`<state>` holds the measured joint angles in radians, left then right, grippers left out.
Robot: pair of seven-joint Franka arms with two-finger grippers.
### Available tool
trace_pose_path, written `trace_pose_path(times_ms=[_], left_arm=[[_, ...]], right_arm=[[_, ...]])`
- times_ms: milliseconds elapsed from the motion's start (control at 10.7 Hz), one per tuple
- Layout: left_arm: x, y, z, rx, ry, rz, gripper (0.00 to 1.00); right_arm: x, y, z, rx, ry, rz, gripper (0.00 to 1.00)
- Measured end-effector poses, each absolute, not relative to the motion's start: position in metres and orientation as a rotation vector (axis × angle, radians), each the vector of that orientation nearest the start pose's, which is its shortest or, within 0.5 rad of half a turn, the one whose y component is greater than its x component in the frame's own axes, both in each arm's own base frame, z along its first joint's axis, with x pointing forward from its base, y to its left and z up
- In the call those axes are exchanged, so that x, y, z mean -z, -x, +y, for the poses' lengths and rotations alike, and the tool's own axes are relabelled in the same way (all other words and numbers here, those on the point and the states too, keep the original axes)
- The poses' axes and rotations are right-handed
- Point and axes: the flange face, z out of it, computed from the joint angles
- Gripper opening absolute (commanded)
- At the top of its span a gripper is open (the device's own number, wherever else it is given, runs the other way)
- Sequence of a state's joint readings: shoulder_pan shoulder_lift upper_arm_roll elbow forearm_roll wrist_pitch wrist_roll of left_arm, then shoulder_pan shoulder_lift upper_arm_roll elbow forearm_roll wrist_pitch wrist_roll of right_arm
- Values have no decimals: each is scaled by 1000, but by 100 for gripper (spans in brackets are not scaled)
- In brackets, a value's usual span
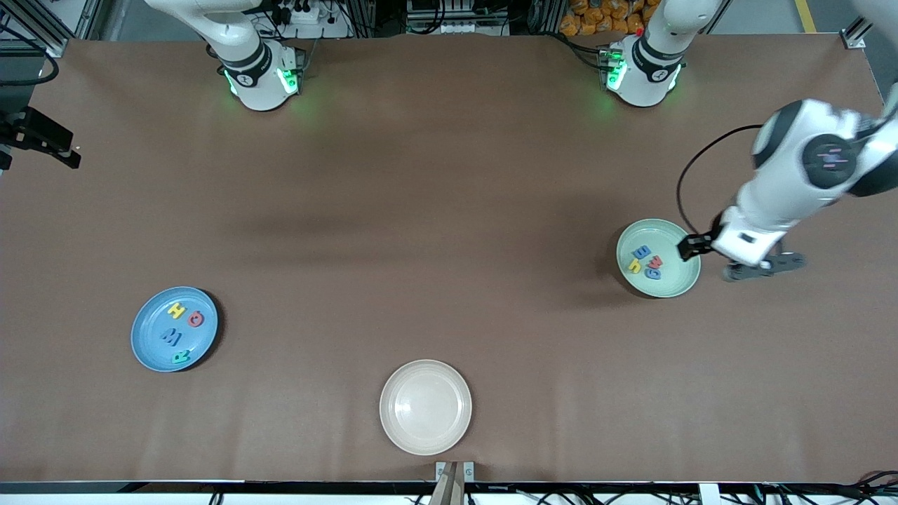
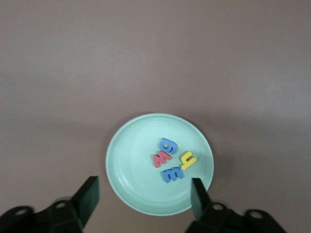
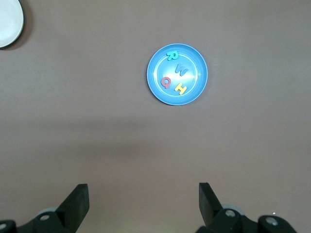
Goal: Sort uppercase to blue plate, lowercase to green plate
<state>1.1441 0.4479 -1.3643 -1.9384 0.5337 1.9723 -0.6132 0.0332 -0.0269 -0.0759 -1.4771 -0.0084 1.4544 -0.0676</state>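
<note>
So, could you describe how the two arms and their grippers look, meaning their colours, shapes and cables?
Both arms are glossy white with rounded segments and black joint bands. Green lights glow on their bases. The left arm has a black disc cap on one joint, and a thin black cable loops beside it. The left gripper and the right gripper are matte black, each with two flat, blocky fingers.

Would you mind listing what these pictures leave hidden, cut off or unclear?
- Right gripper: partly cut off by the front view's left edge; in the right wrist view only its spread finger ends show above the bottom edge.
- Left gripper: in the front view its fingers hide part of the green plate's right rim.
- White plate: mostly cut off by the right wrist view's corner.
- Red letter on the green plate: too small to read in the front view.
</note>
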Motion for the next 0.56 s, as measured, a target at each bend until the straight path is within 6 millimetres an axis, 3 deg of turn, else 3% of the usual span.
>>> trace_pose_path(times_ms=[94,281,561], left_arm=[[-443,-591,-34,18,3085,-278,100],[-485,-601,-21,38,3089,-235,100],[-527,-606,-31,35,3080,-213,100]], right_arm=[[-674,-532,-18,10,3134,-25,100],[-677,-530,-7,18,3126,-5,100],[-680,-528,-13,28,3126,20,100]])
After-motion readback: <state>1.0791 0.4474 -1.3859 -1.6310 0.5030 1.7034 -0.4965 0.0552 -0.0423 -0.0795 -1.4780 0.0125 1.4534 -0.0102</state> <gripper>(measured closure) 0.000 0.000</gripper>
